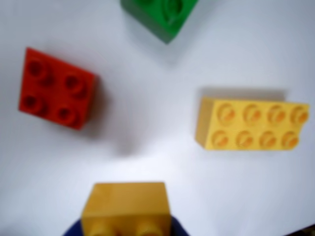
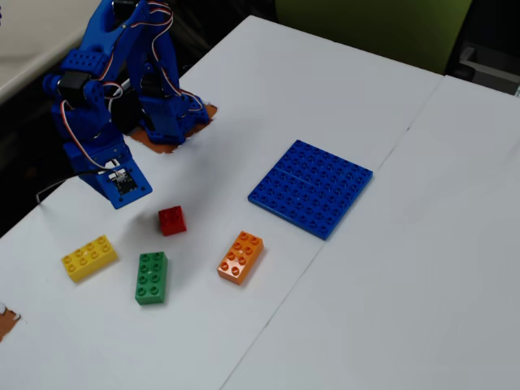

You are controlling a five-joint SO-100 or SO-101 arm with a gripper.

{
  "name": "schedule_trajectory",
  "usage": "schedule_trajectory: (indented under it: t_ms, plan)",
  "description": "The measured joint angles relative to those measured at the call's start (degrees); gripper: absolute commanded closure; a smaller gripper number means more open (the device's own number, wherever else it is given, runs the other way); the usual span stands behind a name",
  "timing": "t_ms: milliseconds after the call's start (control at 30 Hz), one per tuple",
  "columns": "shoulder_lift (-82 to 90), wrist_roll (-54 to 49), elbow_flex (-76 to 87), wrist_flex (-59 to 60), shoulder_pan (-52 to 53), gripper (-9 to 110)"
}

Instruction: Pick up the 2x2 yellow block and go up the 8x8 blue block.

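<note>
In the wrist view my gripper is shut on the 2x2 yellow block, which fills the bottom centre between the blue jaws and hangs above the white table. In the fixed view the gripper hovers at the left, just up-left of the red brick, and the held block is hidden there. The 8x8 blue block lies flat on the table well to the right of the gripper in the fixed view. It is out of the wrist view.
On the table below lie a red 2x2 brick, a long yellow brick, a green brick and an orange brick. The arm's base stands at the back left.
</note>
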Motion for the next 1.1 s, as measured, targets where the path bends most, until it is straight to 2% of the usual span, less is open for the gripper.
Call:
schedule_trajectory:
  t_ms: [467, 700, 1100]
  plan:
    - [-7.56, 9.23, -33.13, 24.7, -12.66, 101]
    - [-7.47, 15.03, -36.39, 25.84, -22.24, 101]
    - [-11.6, 33.22, -44.12, 25.93, -40.43, 101]
